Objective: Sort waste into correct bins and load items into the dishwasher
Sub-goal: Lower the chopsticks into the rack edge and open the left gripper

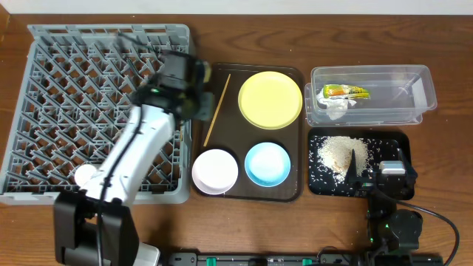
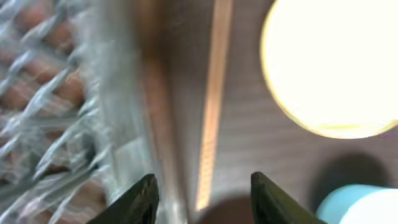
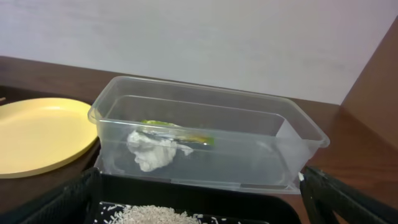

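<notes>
My left gripper (image 1: 196,97) hovers over the seam between the grey dish rack (image 1: 66,111) and the brown tray. It is open and empty (image 2: 202,186), with one wooden chopstick (image 1: 216,109) (image 2: 214,93) lying between its fingers; the view is blurred. On the tray sit the yellow plate (image 1: 270,99) (image 2: 336,62), white-pink bowl (image 1: 215,171) and light blue bowl (image 1: 267,163) (image 2: 367,205). The clear tub (image 1: 414,92) (image 3: 298,124) holds the wrapper (image 1: 344,91) (image 3: 180,134) and tissue (image 1: 336,108) (image 3: 152,149). The black tray (image 1: 325,181) (image 3: 186,190) holds crumbs (image 1: 340,153) (image 3: 155,216). My right gripper (image 1: 378,166) (image 3: 199,205) is open over it.
The dark brown serving tray (image 1: 299,193) lies between the rack and the bins. The rack's slatted wall (image 2: 118,124) is just left of my left fingers. I cannot make out a second chopstick; the white cup is in the rack. Bare wooden table (image 1: 443,44) surrounds everything.
</notes>
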Motion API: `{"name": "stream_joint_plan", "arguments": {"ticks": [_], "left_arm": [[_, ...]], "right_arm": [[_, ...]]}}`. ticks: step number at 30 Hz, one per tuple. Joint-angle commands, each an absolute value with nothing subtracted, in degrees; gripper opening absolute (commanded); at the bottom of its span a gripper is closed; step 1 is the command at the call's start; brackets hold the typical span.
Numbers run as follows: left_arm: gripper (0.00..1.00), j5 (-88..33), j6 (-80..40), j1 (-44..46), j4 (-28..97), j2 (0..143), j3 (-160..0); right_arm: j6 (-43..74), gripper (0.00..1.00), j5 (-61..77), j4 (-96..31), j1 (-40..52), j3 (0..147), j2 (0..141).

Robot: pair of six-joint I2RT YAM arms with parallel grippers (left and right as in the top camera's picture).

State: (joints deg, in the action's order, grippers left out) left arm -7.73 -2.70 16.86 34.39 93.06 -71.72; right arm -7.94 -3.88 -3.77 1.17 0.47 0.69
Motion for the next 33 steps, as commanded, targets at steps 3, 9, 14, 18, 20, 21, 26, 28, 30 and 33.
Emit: {"name": "stream_joint_plan", "arguments": {"ticks": [3, 9, 14, 18, 20, 21, 26, 28, 30, 33], "left_arm": [[0.51, 2.3, 1.7, 22.9, 28.7, 97.3, -72.5], [0.52, 8.4, 2.8, 23.3, 21.8, 106.1, -72.5], [0.51, 8.6, 2.8, 22.4, 18.9, 111.6, -72.5], [0.51, 5.4, 2.8, 22.4, 19.4, 114.0, -72.5], [0.49, 4.0, 2.8, 22.4, 19.6, 114.8, -72.5], [0.46, 3.4, 2.8, 22.4, 19.7, 115.2, -72.5], [0.33, 1.9, 2.8, 22.4, 20.7, 116.4, -72.5], [0.22, 1.9, 2.6, 22.4, 21.1, 116.4, -72.5], [0.13, 1.8, 1.1, 22.4, 21.7, 116.3, -72.5], [0.08, 1.8, 0.1, 22.4, 24.0, 115.8, -72.6]], "right_arm": [[-7.4, 0.99, -4.0, -3.8, 0.7, 0.3, 0.3], [-7.4, 0.99, -4.1, -3.8, 0.7, 0.3, 0.3], [-7.4, 0.99, -4.1, -3.8, 0.7, 0.3, 0.3], [-7.4, 0.99, -4.0, -3.8, 0.7, 0.3, 0.3], [-7.4, 0.99, -4.0, -3.8, 0.7, 0.3, 0.3], [-7.4, 0.99, -4.1, -3.8, 0.7, 0.3, 0.3], [-7.4, 0.99, -4.1, -3.8, 0.7, 0.3, 0.3], [-7.4, 0.99, -4.1, -3.8, 0.7, 0.3, 0.3], [-7.4, 0.99, -4.0, -3.8, 0.7, 0.3, 0.3], [-7.4, 0.99, -4.1, -3.8, 0.7, 0.3, 0.3]]}}
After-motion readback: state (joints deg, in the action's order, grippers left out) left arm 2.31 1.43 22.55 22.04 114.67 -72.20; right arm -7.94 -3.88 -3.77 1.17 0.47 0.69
